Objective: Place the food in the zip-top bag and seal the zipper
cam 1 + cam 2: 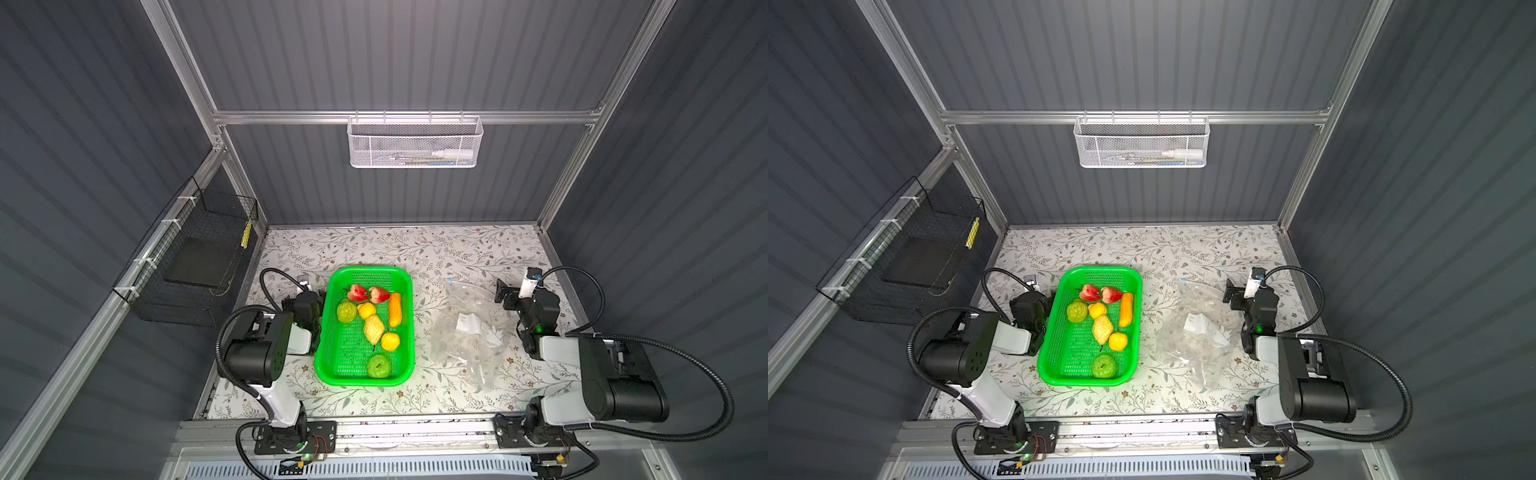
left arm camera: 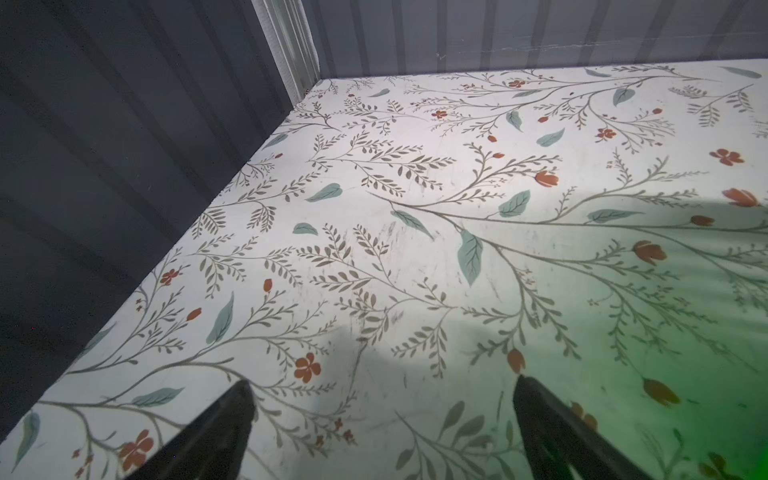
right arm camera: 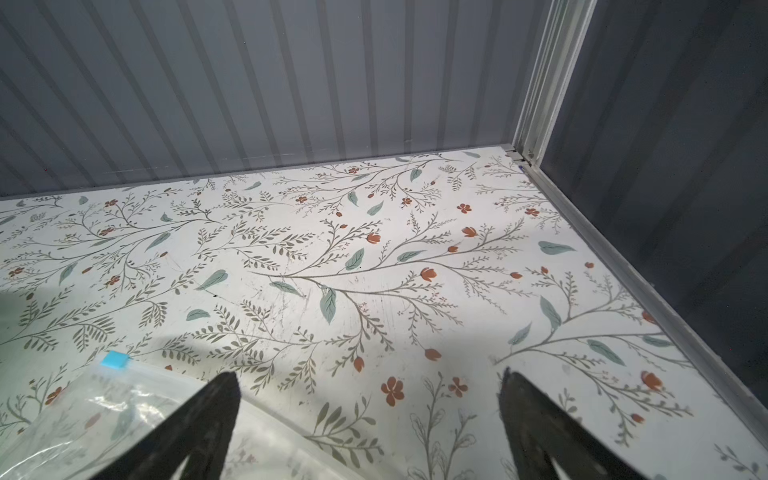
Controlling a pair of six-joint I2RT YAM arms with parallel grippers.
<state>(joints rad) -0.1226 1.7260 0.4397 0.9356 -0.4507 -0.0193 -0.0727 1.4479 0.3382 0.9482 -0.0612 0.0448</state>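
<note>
Top views are both showing the toy fruit (image 1: 373,328) lying in the green basket (image 1: 365,271) near the worktop's (image 1: 374,245) middle, while the clear bag (image 1: 465,299) is lying, seemingly empty, toward the right edge, its blue slider (image 3: 115,360) at its far end. Nothing is packed yet; filling and zipping are both remaining. The left gripper (image 2: 382,380) and right gripper (image 3: 368,373) are standing wide open, holding nothing.
</note>
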